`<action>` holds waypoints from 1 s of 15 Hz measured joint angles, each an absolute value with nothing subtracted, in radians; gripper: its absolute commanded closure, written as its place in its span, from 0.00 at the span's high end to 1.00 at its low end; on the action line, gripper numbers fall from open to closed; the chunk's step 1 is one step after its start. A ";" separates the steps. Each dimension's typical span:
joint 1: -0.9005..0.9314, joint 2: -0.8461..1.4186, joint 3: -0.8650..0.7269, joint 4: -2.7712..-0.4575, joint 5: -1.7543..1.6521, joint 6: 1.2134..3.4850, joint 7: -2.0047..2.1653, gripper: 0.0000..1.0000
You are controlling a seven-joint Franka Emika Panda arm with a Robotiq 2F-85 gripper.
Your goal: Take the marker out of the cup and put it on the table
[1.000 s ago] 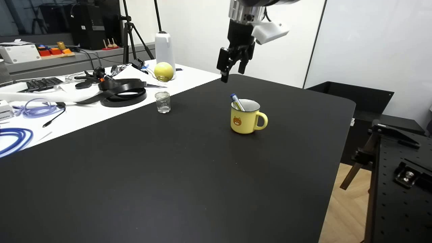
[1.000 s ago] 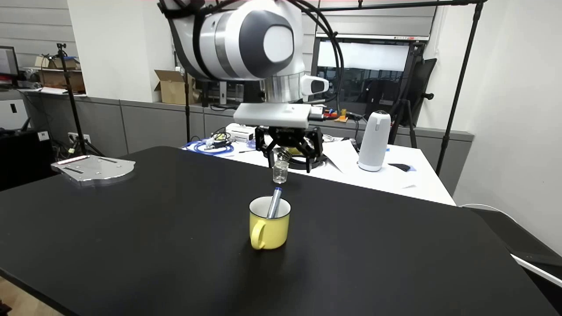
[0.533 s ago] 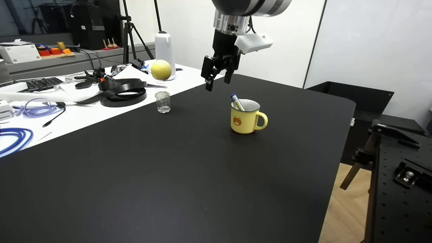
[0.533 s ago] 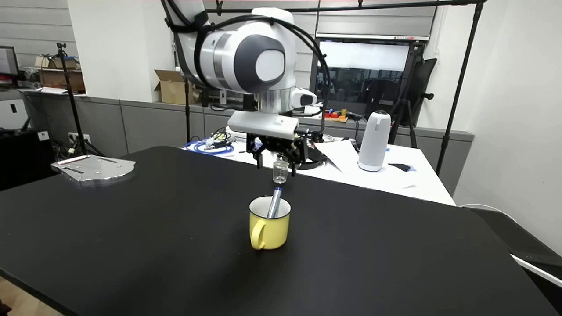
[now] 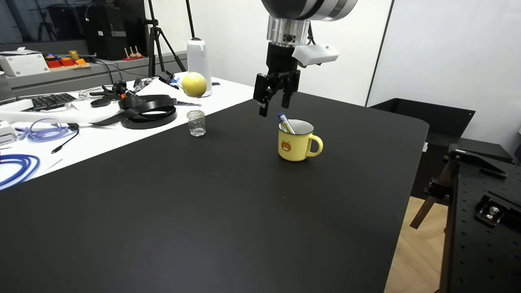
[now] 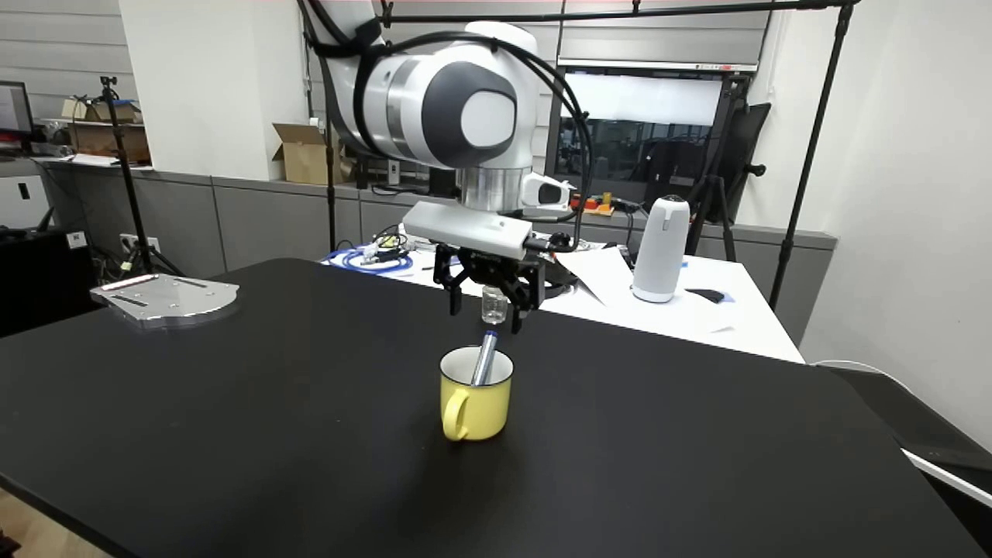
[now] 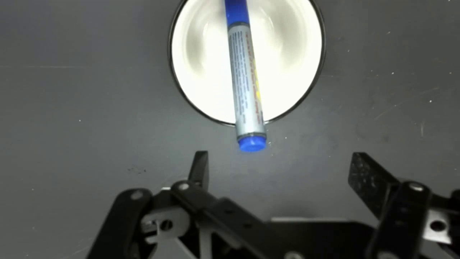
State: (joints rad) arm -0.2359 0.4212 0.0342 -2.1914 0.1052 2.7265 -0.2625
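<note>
Black two-finger gripper [image 7: 279, 163] being held spread; round yellow mug [image 6: 488, 411] risking being tipped if slim silver-blue marker [image 7: 246, 79] gets bumped.

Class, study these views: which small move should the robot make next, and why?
Probably ease the open gripper toward the yellow mug before lowering: in the wrist view, the blue-ended marker leans past the mug's rim, its end just ahead of the gap between the spread fingers.

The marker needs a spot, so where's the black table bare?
Between the yellow mug and silvery plate, and from the mug's handle to the table's edge. Tighter near the mug, where the gripper hangs. The white desk is crowded: keyboard, black strap.
</note>
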 measured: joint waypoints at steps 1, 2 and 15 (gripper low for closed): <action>-0.238 0.421 0.033 -2.192 0.105 2.721 -0.262 1.00; -0.238 0.421 0.032 -2.191 0.105 2.717 -0.262 1.00; -0.238 0.425 0.008 -2.191 0.105 2.673 -0.262 0.02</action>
State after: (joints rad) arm -0.2382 0.4248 0.0077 -2.1912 0.1052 2.6730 -0.2625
